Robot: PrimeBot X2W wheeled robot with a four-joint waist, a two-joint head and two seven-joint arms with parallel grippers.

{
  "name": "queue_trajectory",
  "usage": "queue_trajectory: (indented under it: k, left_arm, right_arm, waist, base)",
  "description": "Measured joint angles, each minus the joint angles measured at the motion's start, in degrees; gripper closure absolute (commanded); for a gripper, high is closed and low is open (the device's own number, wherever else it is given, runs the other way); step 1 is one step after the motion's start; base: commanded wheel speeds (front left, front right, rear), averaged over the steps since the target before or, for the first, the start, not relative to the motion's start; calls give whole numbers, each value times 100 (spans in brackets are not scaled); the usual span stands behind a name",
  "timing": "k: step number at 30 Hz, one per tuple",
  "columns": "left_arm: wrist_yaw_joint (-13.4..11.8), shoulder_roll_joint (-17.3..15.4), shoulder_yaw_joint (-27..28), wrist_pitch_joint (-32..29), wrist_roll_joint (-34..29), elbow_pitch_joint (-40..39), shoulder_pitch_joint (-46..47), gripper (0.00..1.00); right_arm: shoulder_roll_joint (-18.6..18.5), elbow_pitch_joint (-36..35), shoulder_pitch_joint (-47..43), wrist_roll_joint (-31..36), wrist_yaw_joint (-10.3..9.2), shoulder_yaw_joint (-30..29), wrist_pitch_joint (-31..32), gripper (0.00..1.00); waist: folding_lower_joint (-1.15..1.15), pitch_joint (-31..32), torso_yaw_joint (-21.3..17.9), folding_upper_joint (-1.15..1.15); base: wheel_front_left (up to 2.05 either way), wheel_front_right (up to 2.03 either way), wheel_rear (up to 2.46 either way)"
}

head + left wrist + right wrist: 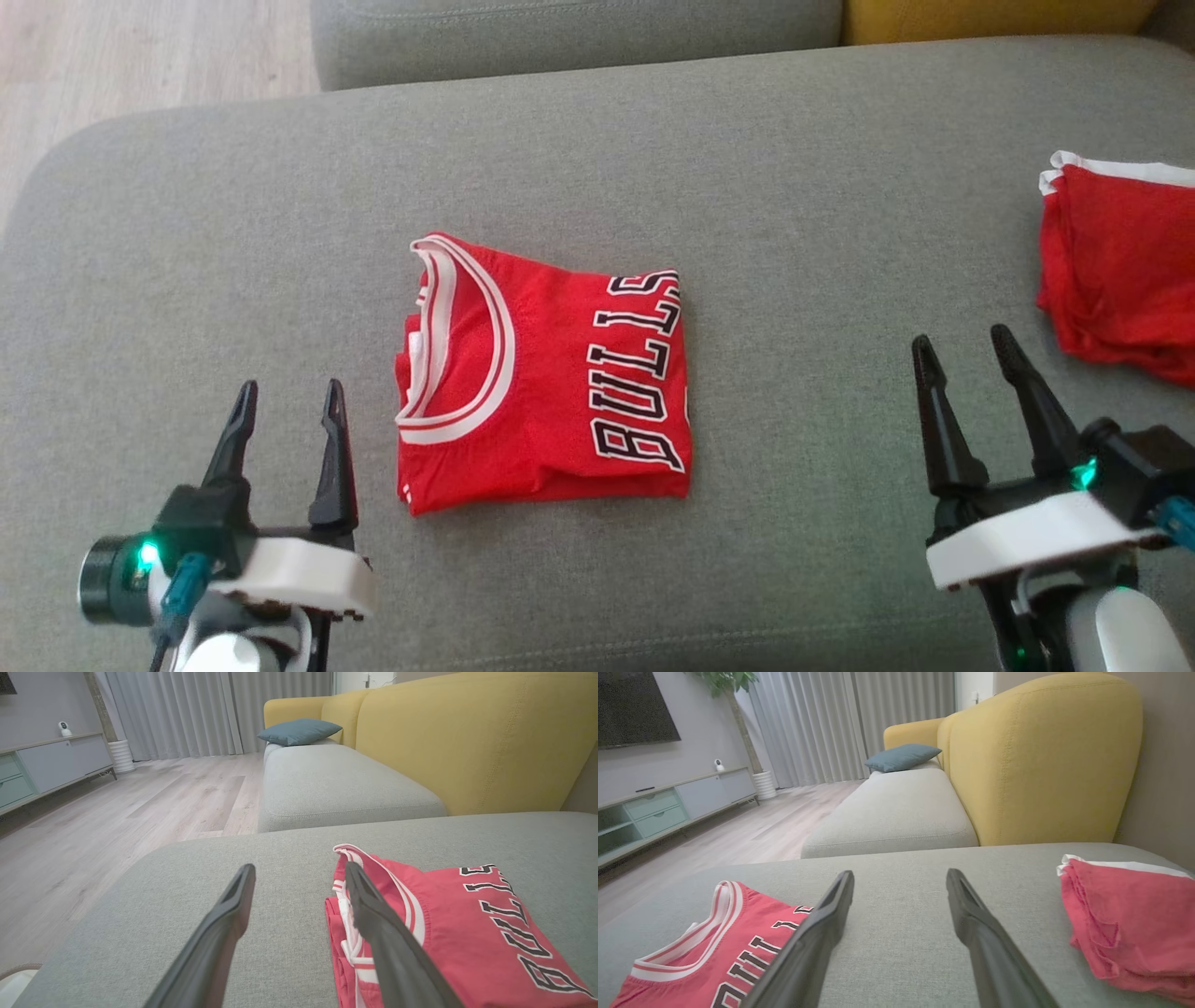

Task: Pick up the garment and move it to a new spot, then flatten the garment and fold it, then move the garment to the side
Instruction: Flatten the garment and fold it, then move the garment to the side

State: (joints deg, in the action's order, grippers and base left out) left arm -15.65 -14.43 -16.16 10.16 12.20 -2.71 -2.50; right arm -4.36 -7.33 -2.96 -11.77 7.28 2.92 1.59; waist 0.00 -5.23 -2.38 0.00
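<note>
- From my head view, the folded red Bulls jersey [546, 373] lies in the middle of the grey sofa seat [747, 140], collar toward my left, lettering toward my right.
- My left claw [290, 387] hovers just beside the collar edge, fingers apart and holding nothing.
- My right claw [962, 338] is also spread and empty. It sits well apart from the jersey, near a second red garment [1120, 271] with white trim.
- My wrist views add the room: a yellow backrest [467, 742], a teal pillow [299, 731], grey curtains [187, 709], a low cabinet [46, 765] and wooden floor [117, 812].
- My right wrist view shows more of a dark screen [635, 709] on the wall and a potted plant [738, 718].
- Bare grey fabric surrounds the jersey on every side, widest between it and the second garment.
- The seat's rounded corner on my left drops off to the floor.
- Count: two red garments, two claws, one pillow.
</note>
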Motion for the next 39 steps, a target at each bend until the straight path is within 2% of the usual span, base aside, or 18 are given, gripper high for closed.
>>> queue_trajectory:
  k: [27, 33, 39]
  left_arm:
    - [-101, -67, -8, 3, 9, -45, 16, 0]
    - [-102, -76, -21, 60, 9, -76, 44, 0]
    - [-101, -65, -64, 163, 7, -121, 328, 0]
  right_arm:
    - [141, -56, -28, 75, 0, -112, 122, 0]
    - [146, 4, -25, 68, 0, -127, 188, 0]
    - [146, 354, 86, -1, 0, 41, 365, 0]
  waist:
    - [0, -17, 9, 0]
    - [0, -72, 91, 0]
    - [0, -309, 270, 0]
  base:
    - [0, 0, 0]
    - [0, 0, 0]
    - [0, 0, 0]
